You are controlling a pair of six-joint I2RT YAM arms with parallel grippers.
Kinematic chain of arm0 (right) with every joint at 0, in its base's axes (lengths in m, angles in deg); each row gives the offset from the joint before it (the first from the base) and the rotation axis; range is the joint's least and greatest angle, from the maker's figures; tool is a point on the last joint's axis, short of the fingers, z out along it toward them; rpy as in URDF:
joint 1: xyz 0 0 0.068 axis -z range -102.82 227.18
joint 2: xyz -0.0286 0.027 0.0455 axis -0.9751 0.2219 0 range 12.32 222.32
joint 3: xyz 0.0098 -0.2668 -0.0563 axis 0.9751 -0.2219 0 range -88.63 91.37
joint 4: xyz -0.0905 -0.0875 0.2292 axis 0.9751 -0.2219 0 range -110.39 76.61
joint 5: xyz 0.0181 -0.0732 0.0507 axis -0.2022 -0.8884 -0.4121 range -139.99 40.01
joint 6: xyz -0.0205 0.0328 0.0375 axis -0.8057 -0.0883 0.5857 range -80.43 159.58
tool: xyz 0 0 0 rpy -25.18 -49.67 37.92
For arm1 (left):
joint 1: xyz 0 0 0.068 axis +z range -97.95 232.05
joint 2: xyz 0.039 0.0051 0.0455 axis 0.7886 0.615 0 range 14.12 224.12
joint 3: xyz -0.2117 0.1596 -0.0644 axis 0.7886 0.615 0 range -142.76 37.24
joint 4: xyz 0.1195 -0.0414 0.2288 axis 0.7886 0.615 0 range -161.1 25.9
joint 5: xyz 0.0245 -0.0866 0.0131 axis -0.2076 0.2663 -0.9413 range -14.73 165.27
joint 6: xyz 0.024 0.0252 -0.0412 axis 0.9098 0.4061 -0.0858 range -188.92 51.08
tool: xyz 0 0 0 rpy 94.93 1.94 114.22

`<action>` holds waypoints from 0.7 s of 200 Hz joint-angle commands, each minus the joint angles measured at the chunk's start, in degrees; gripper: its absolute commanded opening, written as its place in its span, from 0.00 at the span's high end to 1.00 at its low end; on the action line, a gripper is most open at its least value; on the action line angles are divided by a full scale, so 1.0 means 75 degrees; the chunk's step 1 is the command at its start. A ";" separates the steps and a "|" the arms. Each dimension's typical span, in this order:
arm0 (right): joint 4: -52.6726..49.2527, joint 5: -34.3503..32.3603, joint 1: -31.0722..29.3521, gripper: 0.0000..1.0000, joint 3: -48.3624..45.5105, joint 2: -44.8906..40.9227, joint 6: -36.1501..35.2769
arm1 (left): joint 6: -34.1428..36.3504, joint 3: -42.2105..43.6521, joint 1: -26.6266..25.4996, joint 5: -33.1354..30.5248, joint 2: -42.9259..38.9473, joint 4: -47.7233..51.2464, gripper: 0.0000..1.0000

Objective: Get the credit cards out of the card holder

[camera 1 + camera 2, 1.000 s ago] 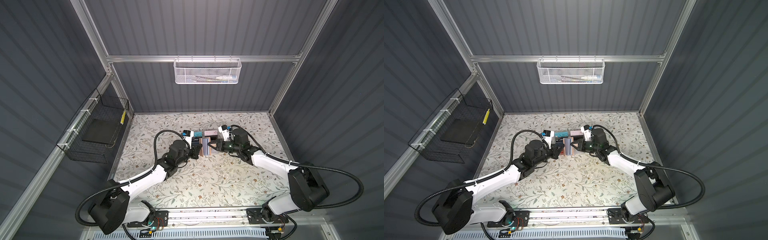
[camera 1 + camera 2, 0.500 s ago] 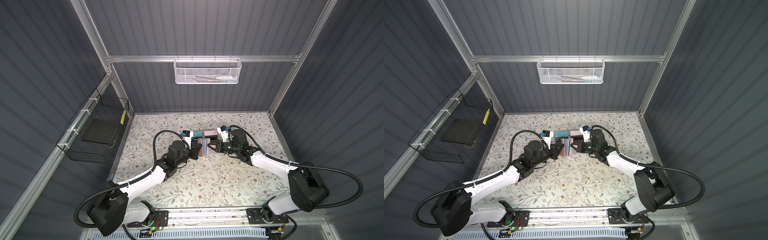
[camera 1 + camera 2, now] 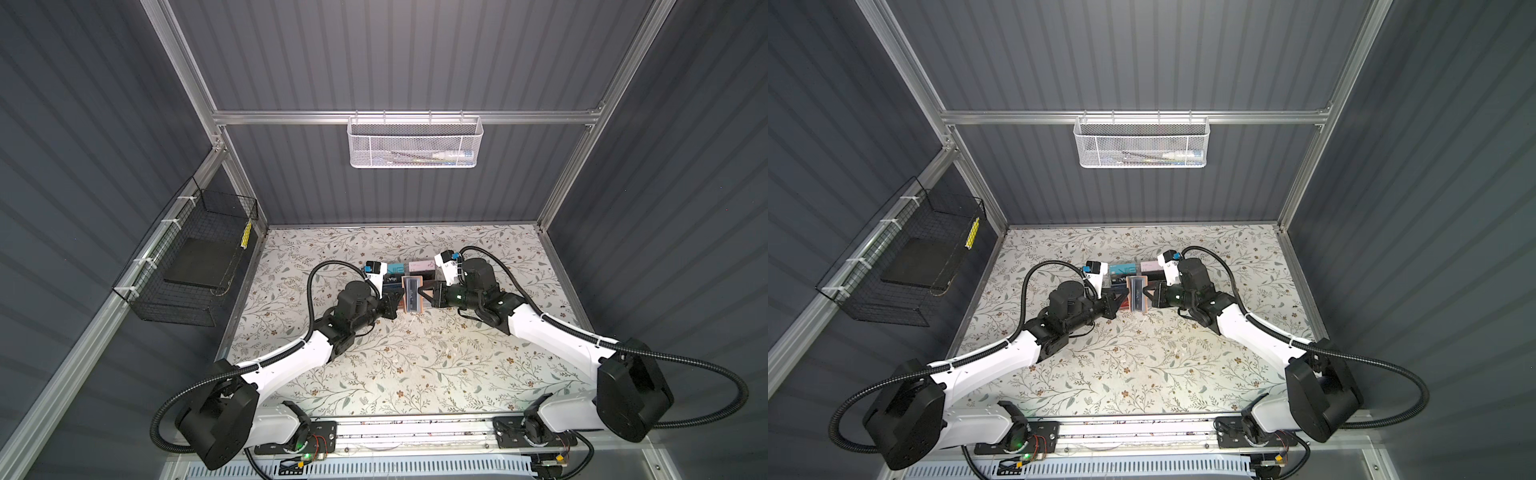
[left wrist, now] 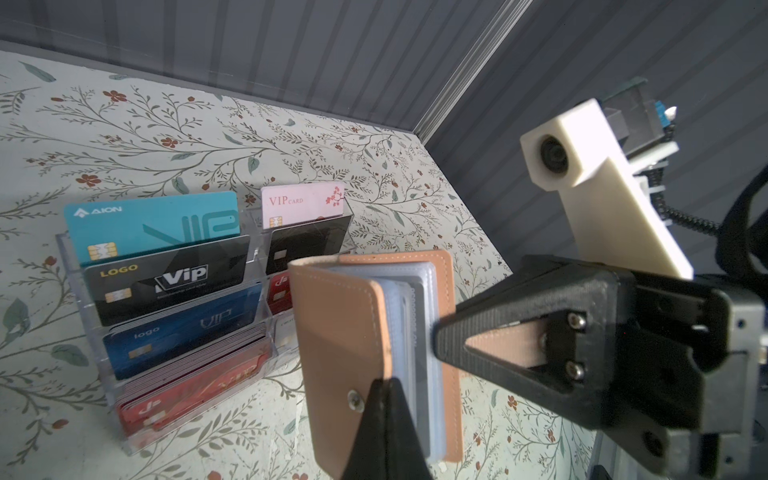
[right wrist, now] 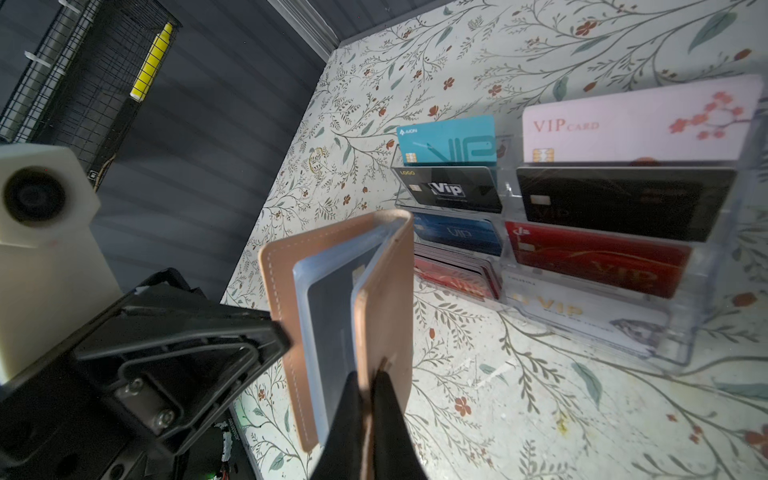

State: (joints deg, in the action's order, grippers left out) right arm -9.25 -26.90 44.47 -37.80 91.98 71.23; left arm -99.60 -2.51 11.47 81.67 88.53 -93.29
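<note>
A: Scanning both top views: card holder [image 3: 413, 296], a slim tan booklet, is held upright over the floral table [image 3: 415, 374], a little past centre toward 12 o'clock. Left gripper [image 3: 400, 300] at its 9 o'clock, right gripper [image 3: 426, 293] at its 3 o'clock, each on a cover. Clear stepped rack [image 3: 406, 270] just beside it at 12 o'clock.

B: Touching the table?

A: No, held clear of it.

B: Left wrist view?

A: Matte peach leather-like cover, pale stitching round the rim, rounded corners, metal snap stud [image 4: 354, 400]. Left jaws are clamped on that cover beside the stud; the right gripper's ribbed black fingers [image 4: 540, 291] pinch the opposite cover. Glossy VIP cards [image 4: 166, 224] stand in the rack's tiers: teal, black, blue, red, pink.

B: Right wrist view?

A: Booklet parted in a narrow V. Cloudy grey-blue plastic pocket pages [image 5: 307, 291] fan between the covers; one dark card [image 5: 332, 324] sits in a pocket, chip just showing. Right jaws are shut on the near cover's edge.
</note>
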 commanded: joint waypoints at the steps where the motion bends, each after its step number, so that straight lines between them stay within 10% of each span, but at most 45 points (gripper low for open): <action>1: -0.0151 0.0017 -0.0063 1.00 0.0254 -0.0004 -0.0140 | -0.0070 -0.0122 -0.0016 -0.0062 0.0066 -0.0069 1.00; 140: -0.0042 0.0333 -0.0065 1.00 0.0254 -0.0027 0.0014 | -0.0186 -0.0267 0.0034 0.0013 0.0438 0.0038 0.80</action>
State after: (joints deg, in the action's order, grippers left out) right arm -11.31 -26.57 44.45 -37.71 91.98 71.06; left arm -100.71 -2.57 11.54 81.25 91.02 -92.81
